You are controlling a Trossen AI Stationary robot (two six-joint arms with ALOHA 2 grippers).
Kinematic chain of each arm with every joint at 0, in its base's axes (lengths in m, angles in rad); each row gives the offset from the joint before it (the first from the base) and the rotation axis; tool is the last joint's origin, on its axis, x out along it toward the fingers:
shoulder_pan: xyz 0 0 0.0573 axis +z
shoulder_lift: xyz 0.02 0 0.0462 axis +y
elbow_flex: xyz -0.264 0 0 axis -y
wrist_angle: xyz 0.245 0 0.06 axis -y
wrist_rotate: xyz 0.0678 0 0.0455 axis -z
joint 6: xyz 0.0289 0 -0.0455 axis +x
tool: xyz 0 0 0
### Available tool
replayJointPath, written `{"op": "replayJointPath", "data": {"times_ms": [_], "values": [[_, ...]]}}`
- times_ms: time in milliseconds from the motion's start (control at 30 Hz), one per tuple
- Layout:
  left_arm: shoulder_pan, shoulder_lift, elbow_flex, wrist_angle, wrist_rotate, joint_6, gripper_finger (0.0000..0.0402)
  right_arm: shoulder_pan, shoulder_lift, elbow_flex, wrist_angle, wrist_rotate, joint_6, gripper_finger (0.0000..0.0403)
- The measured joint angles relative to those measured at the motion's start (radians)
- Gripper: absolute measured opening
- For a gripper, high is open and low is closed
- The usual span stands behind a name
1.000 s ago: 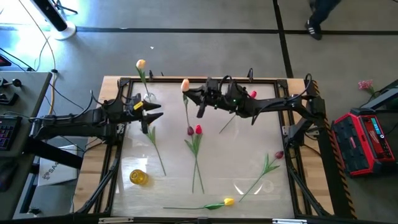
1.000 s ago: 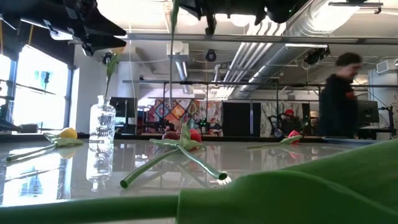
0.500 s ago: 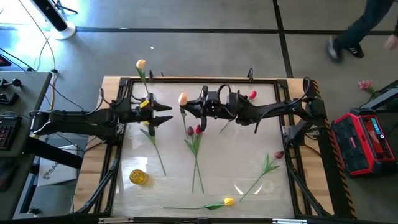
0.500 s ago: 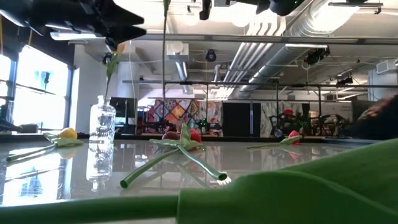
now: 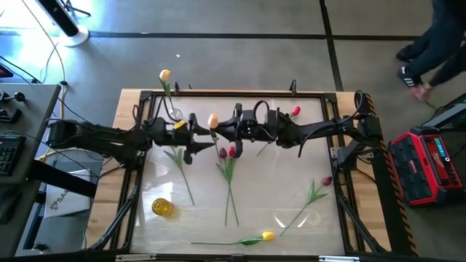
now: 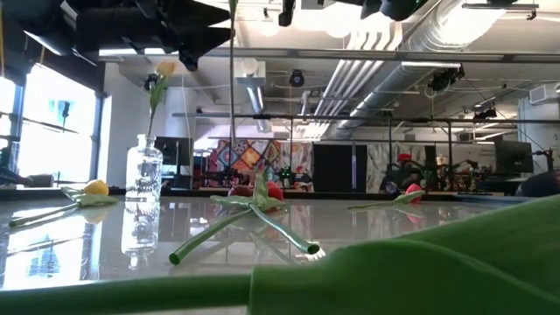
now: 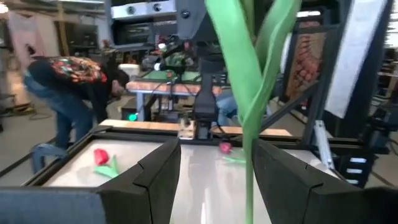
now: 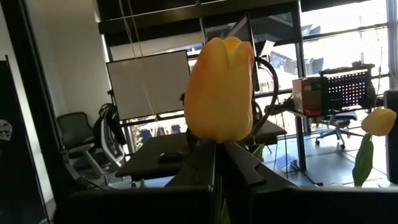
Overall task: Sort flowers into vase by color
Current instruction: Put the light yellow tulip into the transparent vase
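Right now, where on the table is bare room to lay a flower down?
Free: the stretch between the yellow cup and the crossed red tulips, and the far right corner. Crowded: centre, where the right gripper holds a peach tulip beside the left gripper.

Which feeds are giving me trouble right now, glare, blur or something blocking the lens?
Low view: a blurred green leaf fills the bottom edge, window glare at left, arms backlit to silhouettes. High view: ceiling lights reflect off the glossy table. Left wrist view: soft throughout, the stem crosses the lens. Right wrist view: peach tulip sharp, bright windows behind.
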Motion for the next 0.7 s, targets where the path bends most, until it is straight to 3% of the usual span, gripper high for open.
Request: {"op": "replayJointPath", "data": {"times_ms": [500,700], "values": [[-0.053,0.072,0.051,0.025,0.013,0.026,0.0107,0.0,0.0,0.0,0.001,0.008,-0.005,0.0],[-0.055,0.072,0.057,0.0,0.012,0.049,0.0035,0.0,0.0,0.0,-0.011,0.008,0.024,0.0]]}}
